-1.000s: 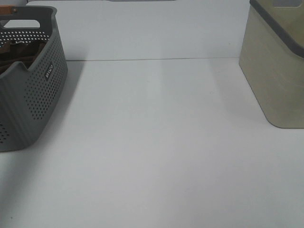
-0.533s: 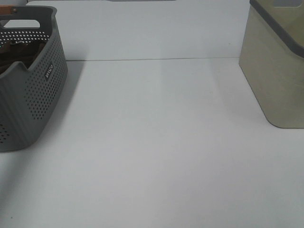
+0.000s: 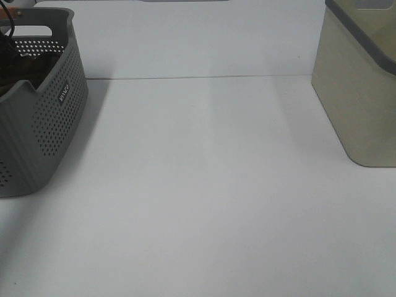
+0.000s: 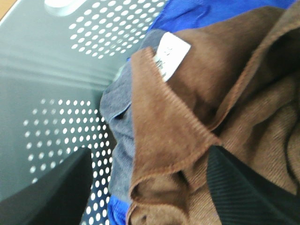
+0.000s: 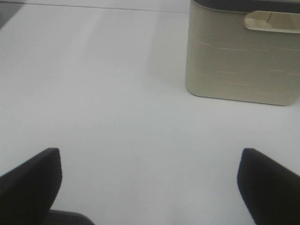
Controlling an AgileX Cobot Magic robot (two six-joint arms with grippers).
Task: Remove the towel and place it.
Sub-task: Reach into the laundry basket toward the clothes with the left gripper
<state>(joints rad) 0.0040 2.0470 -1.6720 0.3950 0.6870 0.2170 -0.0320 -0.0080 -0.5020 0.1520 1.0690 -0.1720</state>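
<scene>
The left gripper (image 4: 150, 161), jaws spread, straddled a folded hem of the towel (image 4: 243, 103) lying directly below it in the gray basket (image 4: 51, 93) with a blue cloth (image 4: 187, 14), so it should sink just enough to pinch brown plush only; the right gripper (image 5: 150, 180) hung unclenched, the beige bin (image 5: 239, 56) ahead, its interior hidden.
</scene>
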